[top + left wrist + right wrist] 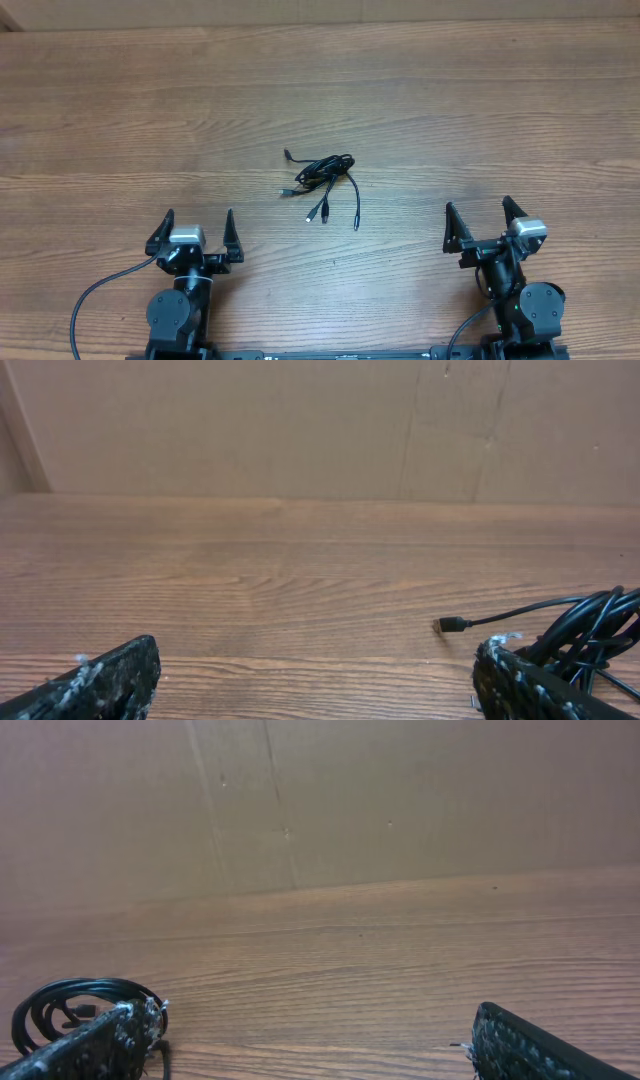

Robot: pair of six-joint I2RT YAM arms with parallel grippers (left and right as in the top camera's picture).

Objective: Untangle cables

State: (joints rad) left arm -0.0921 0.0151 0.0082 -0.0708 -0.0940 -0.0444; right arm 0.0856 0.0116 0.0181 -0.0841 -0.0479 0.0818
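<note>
Cables (325,182) seemingly knotted overhead, right wrist shows only coiled loops

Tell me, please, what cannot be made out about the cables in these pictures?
Overhead: the cables are too small to count or trace their crossings.
Left wrist: the right edge and the left gripper cut off the bunch.
Right wrist: the right gripper hides the bunch's lower part.
</note>
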